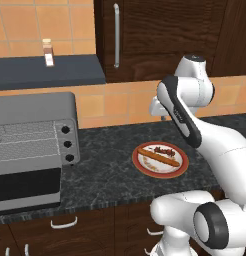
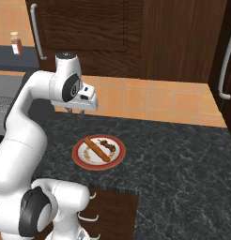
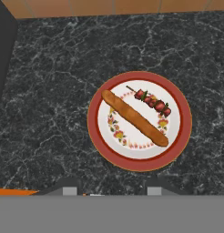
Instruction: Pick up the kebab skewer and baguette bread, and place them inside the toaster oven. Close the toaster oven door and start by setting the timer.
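Gripper [image 3: 111,187] above the plate [image 3: 177,148], well clear of it. Two finger tips [image 3: 69,187] stand apart with nothing between them, so we read the jaws as part-open and empty.

Below: kebab skewer [image 3: 151,102] and baguette bread [image 3: 134,118] lie side by side on the plate, just beside each other, skewer on the far side. The plate sits on the dark counter [image 1: 110,170], right of the toaster oven [image 1: 35,145], whose door [image 1: 25,190] hangs down open, racks exposed.

Risks, as we judge them:
- The skewer is thin and close to the loaf; a descent slightly off could pinch both, or nudge the loaf off the rim.
- Jaws closing along the stick, not across it, would likely slip.
- Gripping near one end, the skewer may tilt and snag the rack on entry.
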